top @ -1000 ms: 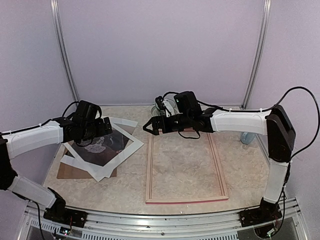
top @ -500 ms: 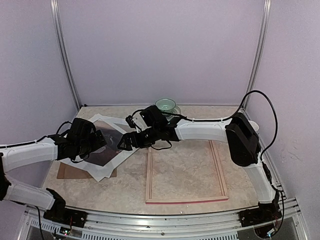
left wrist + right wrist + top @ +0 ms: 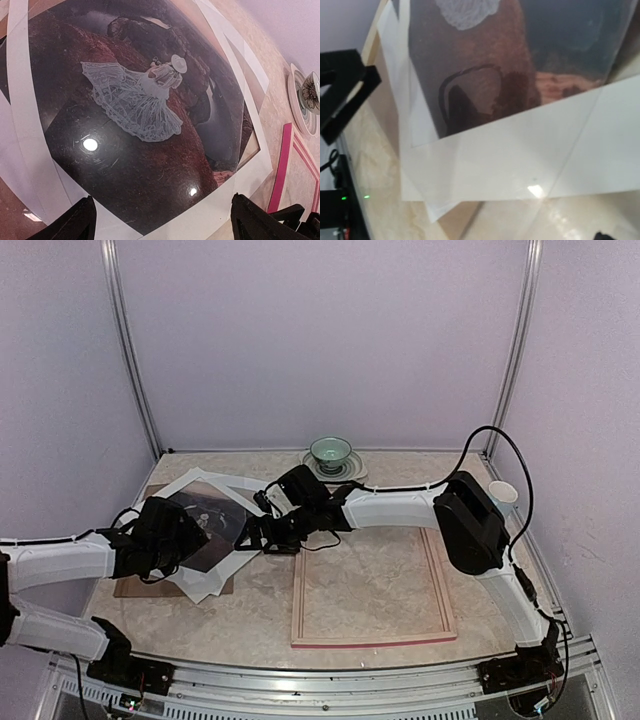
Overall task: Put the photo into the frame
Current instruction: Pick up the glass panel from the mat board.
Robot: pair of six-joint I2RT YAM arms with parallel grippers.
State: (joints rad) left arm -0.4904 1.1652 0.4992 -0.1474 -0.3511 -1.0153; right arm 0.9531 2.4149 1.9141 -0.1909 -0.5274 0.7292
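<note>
Covered edges and cropped corners
From above, the left gripper (image 3: 205, 530) and right gripper (image 3: 248, 538) cover parts of the photo (image 3: 224, 524); the backing board (image 3: 130, 586) lies mostly under the white mat (image 3: 205, 582). The left wrist view cuts the frame (image 3: 279, 170) to a pink corner and crops the bowl (image 3: 314, 92) at its right edge.

Photo (image 3: 215, 525): dark glossy print of a figure in a white dress on brown ground. It lies flat, face up and askew, on the left of the table (image 3: 260, 625).

Frame (image 3: 298, 590): thin rectangular rim, pale wood with a pink edge. It lies flat right of centre, empty, apparently front down.
</note>
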